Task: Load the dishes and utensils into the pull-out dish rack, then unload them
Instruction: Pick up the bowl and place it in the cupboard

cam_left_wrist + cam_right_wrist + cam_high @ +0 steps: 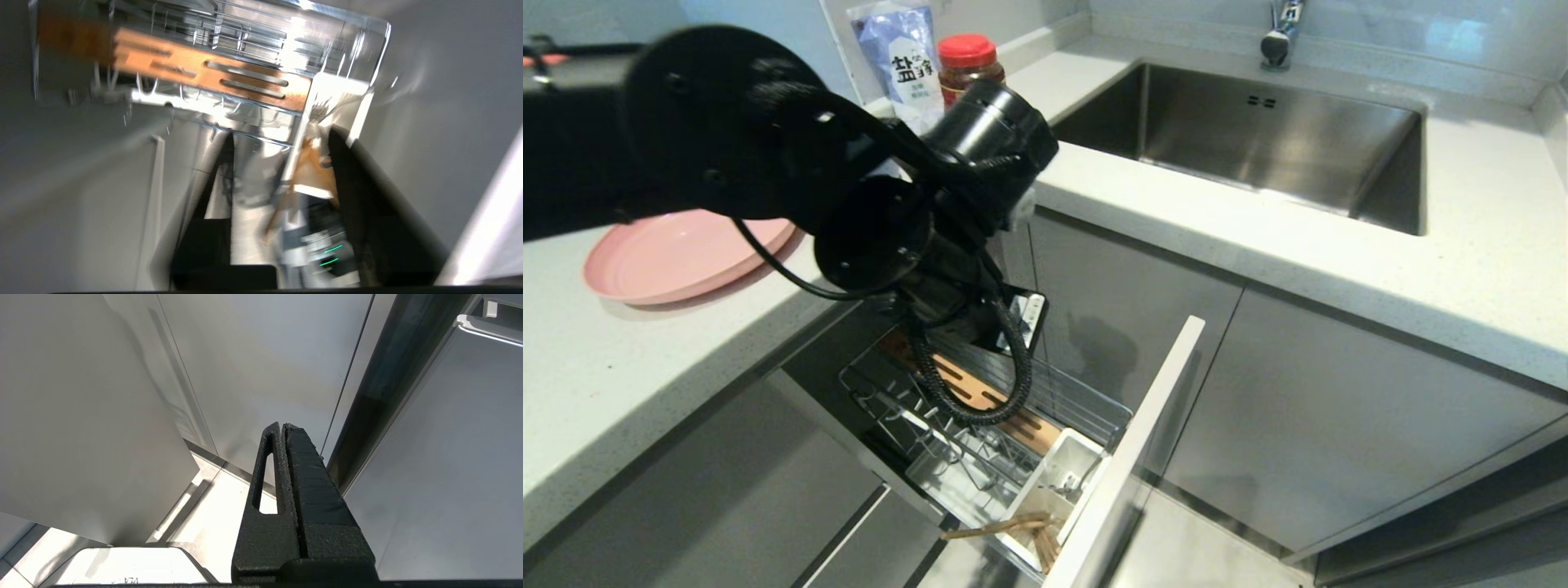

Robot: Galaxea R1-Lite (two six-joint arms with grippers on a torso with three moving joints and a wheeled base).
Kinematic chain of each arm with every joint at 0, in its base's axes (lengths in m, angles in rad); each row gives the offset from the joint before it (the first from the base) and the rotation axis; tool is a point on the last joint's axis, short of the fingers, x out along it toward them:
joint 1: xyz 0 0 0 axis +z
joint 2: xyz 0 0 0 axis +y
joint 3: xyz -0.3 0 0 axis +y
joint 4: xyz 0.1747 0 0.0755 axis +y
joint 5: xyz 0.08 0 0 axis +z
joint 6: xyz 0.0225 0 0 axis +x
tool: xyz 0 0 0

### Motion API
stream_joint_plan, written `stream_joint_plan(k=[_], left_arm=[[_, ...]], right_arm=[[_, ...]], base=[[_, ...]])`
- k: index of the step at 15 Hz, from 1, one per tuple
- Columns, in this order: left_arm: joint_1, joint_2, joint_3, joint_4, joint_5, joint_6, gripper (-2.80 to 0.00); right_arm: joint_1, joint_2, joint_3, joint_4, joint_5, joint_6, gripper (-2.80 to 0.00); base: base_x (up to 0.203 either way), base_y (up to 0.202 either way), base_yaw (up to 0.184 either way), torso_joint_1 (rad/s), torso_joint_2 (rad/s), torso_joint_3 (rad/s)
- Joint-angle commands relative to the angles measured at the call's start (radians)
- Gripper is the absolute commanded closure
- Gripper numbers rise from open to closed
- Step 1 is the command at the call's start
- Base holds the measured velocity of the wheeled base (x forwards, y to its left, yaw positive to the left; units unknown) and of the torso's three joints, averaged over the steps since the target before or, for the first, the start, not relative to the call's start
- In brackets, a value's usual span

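The pull-out dish rack (1086, 404) stands drawn out below the counter, with its slotted wooden board (980, 398) and white cutlery cup (1066, 472). Wooden utensils stand in the cup, their ends sticking out over its rim. The pink plate (678, 255) rests on the counter at the left. My left arm (882, 229) reaches over the rack and hides its own gripper there. In the left wrist view, the left gripper (282, 134) hangs above the rack (359, 36), fingers apart; the blurred wooden utensils show through the gap. My right gripper (282, 425) is shut and parked.
A steel sink (1258, 135) with a tap sits in the counter at the back right. A salt bag (900, 57) and a red-lidded jar (968, 65) stand behind my left arm. The rack's narrow front panel (1139, 441) juts out toward me. Grey cabinet doors (265, 355) face the right gripper.
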Motion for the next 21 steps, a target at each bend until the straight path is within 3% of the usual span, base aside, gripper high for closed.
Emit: stream_joint_plan(k=[1,3,6,8,9,14,21], left_arm=[[0.003,-0.145,0.030,0.004,0.015,-0.158,0.00],[0.063,-0.190,0.025,-0.003,0.016,-0.218,0.00],[0.183,-0.206,-0.041,-0.039,0.015,-0.153,0.00],[0.247,-0.208,-0.044,-0.111,0.013,-0.078,0.00],[0.283,-0.206,-0.046,-0.144,0.008,-0.070,0.00],[0.396,-0.191,-0.011,-0.516,-0.008,-0.052,0.00],[0.501,-0.092,-0.035,-0.576,-0.170,-0.007,0.00]], right_arm=[[0.000,-0.004,0.002,0.000,0.000,0.000,0.00],[0.001,-0.004,0.002,0.000,0.000,0.000,0.00],[0.001,-0.004,0.002,0.001,0.000,0.000,0.00],[0.001,-0.003,0.002,0.001,0.000,0.000,0.00],[0.001,-0.004,0.002,-0.001,0.000,0.000,0.00],[0.001,-0.004,0.002,-0.001,0.000,0.000,0.00],[0.001,-0.004,0.002,-0.001,0.000,0.000,0.00]], base=[[0.000,0.000,0.000,0.000,0.00,0.000],[0.000,0.000,0.000,0.000,0.00,0.000],[0.000,0.000,0.000,0.000,0.00,0.000],[0.000,0.000,0.000,0.000,0.00,0.000],[0.000,0.000,0.000,0.000,0.00,0.000],[0.000,0.000,0.000,0.000,0.00,0.000],[0.000,0.000,0.000,0.000,0.00,0.000]])
